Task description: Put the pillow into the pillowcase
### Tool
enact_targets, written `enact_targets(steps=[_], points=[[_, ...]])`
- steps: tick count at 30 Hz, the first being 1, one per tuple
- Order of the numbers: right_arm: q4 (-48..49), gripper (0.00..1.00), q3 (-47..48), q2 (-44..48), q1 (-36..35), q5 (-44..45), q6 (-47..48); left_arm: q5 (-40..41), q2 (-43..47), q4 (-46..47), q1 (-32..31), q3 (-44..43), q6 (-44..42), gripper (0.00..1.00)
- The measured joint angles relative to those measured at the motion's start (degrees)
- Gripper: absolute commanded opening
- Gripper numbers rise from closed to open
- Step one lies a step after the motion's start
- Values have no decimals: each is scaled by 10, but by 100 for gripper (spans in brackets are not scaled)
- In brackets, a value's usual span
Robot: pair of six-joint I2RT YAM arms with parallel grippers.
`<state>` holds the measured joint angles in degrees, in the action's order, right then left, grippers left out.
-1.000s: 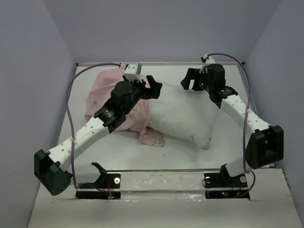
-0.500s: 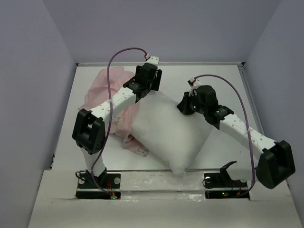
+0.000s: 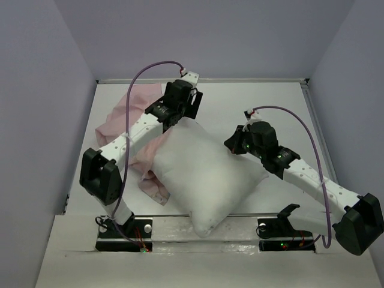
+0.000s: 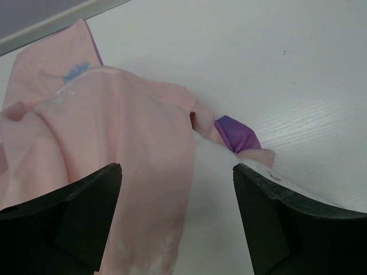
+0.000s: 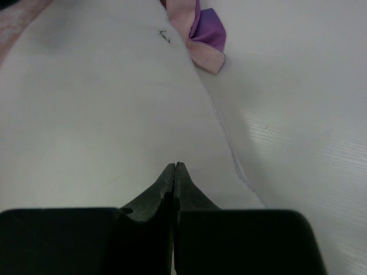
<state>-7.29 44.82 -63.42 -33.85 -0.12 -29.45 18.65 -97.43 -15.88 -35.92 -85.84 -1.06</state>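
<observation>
Right gripper (image 5: 175,172): fingers pressed together on the pillow's (image 3: 204,174) 2 o'clock edge; whether fabric is caught cannot be told. Left gripper (image 4: 178,220): spread wide, empty, above the pillowcase (image 3: 129,117), bunched at the pillow's 10 o'clock, partly beneath it. Risk: no mouth looks open, so shoving the pillow would likely drag the case along.

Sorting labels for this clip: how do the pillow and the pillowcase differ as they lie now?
Colour: the pillow is plain white; the pillowcase is pale pink with a purple fold.
Bulk: the pillow is plump, the pillowcase thin and crumpled.
Place: the pillow lies near the middle, the pillowcase to its far left, partly under it.
Both are soft and rest on the table.
</observation>
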Motion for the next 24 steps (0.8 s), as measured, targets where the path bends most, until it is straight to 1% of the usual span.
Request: enact_targets(steps=[6, 8, 12, 15, 18, 19, 21, 22, 23, 24], points=[[10, 2, -4, 1, 0, 4, 0, -33, 101, -32, 0, -1, -6, 90], [13, 3, -8, 2, 0, 3, -1, -41, 117, -41, -1, 3, -10, 90], [14, 6, -8, 5, -1, 3, 0, -48, 130, -47, -4, 56, -18, 89], [14, 8, -8, 7, -2, -2, 0, -50, 111, -61, -4, 85, -23, 85], [17, 9, -8, 9, -8, -3, 1, -37, 78, -60, -5, 86, -30, 69], [18, 9, -8, 12, -10, -5, 1, -30, 71, -58, -5, 86, -31, 54], [18, 9, -8, 16, -14, -6, 1, -11, 59, -47, -5, 86, -35, 39], [19, 9, -8, 17, -17, -8, 2, -2, 57, -38, -7, 86, -33, 28], [20, 9, -8, 20, -20, -10, 2, 9, 56, -26, -9, 86, -35, 21], [22, 9, -8, 21, -23, -12, 2, 14, 56, -21, -10, 86, -33, 21]])
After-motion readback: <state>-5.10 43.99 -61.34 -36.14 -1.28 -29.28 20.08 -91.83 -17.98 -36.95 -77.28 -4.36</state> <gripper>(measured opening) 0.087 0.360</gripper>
